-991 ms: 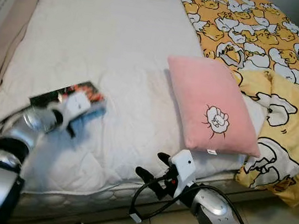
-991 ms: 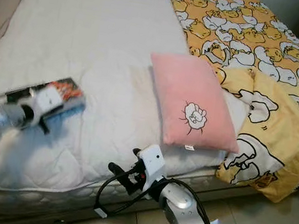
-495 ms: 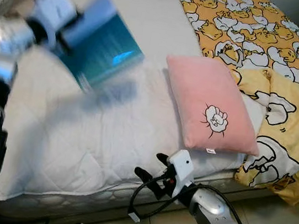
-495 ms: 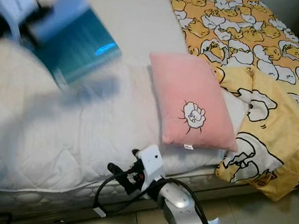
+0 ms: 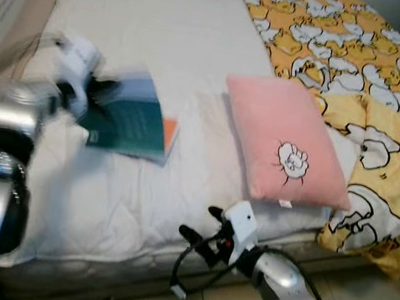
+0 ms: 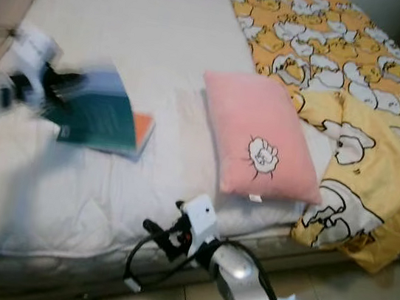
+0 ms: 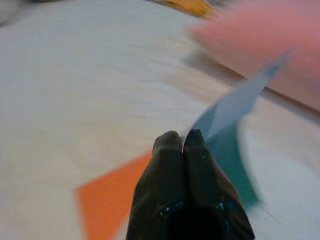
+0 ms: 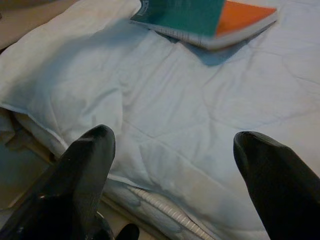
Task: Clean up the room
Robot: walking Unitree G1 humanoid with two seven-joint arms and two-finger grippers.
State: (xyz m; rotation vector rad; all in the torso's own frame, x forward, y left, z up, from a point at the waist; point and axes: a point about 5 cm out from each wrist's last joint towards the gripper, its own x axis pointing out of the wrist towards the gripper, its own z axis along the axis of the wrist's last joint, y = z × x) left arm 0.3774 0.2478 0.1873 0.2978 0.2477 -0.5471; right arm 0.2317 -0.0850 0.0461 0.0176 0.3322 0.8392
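Starting nearest: right gripper (image 5: 200, 226) hovers at 6 o'clock by the mattress edge, fingers spread, holding nothing. Further out at 9 o'clock, left gripper (image 5: 98, 91) has its fingers pinched onto the cover of the thin teal-and-orange paperback book (image 5: 131, 116) lying on the white quilted bed (image 5: 186, 36). I'd lift slowly so the cover doesn't tear.

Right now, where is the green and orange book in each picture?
Left eye view: the book lies on the white bed, left of the pink pillow, at the left gripper.
Right eye view: same spot, book left of the pillow.
Left wrist view: its orange corner and a lifted cover lie past the shut black fingers.
Right wrist view: book beyond the open right gripper.
Shared landmark: the pink pillow.
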